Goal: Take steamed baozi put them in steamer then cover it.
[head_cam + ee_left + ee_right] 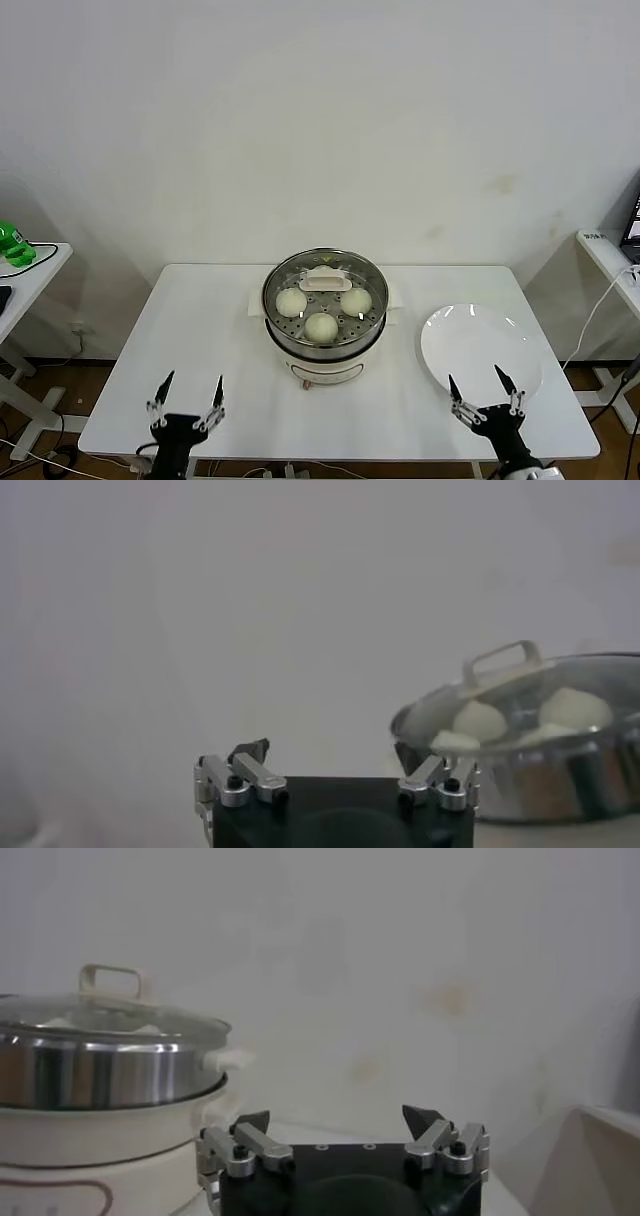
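The steamer stands mid-table, a steel pot on a cream base. The clear glass cover with its cream handle sits on it. Through the glass I see three baozi; a fourth is hidden under the handle. My left gripper is open and empty at the table's front left. My right gripper is open and empty at the front right, over the plate's near rim. The steamer shows in the left wrist view and the right wrist view, lid on.
An empty white plate lies at the table's right. A side table with a green object stands far left; another table edge is far right. A white wall is behind.
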You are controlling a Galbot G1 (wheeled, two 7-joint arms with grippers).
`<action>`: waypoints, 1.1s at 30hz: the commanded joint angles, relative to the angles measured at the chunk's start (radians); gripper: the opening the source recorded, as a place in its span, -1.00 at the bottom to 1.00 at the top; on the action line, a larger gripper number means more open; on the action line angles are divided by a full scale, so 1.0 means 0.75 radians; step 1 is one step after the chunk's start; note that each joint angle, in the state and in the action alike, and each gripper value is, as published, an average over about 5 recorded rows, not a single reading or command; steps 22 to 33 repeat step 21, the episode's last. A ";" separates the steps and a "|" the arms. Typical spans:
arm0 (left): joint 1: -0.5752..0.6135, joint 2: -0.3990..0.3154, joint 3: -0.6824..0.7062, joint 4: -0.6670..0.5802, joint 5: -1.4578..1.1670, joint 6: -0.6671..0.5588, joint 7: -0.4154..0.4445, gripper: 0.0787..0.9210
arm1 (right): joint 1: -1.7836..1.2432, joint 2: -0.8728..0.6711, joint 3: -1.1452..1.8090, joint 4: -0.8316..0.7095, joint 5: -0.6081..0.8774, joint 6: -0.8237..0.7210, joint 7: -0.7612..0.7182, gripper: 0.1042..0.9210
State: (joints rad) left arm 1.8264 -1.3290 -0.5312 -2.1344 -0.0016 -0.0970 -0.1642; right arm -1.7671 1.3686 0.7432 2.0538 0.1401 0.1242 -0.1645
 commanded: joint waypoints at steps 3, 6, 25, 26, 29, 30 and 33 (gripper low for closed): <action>0.155 -0.025 -0.013 0.047 -0.073 -0.071 -0.052 0.77 | -0.059 -0.015 -0.013 0.041 0.021 -0.083 -0.019 0.76; 0.157 -0.031 -0.004 0.056 -0.055 -0.072 -0.052 0.77 | -0.056 -0.016 -0.018 0.046 0.026 -0.093 -0.020 0.76; 0.161 -0.045 0.014 0.065 -0.010 -0.081 -0.059 0.77 | -0.050 -0.017 -0.093 0.054 0.012 -0.115 0.015 0.76; 0.161 -0.045 0.014 0.065 -0.010 -0.081 -0.059 0.77 | -0.050 -0.017 -0.093 0.054 0.012 -0.115 0.015 0.76; 0.161 -0.045 0.014 0.065 -0.010 -0.081 -0.059 0.77 | -0.050 -0.017 -0.093 0.054 0.012 -0.115 0.015 0.76; 0.161 -0.045 0.014 0.065 -0.010 -0.081 -0.059 0.77 | -0.050 -0.017 -0.093 0.054 0.012 -0.115 0.015 0.76; 0.161 -0.045 0.014 0.065 -0.010 -0.081 -0.059 0.77 | -0.050 -0.017 -0.093 0.054 0.012 -0.115 0.015 0.76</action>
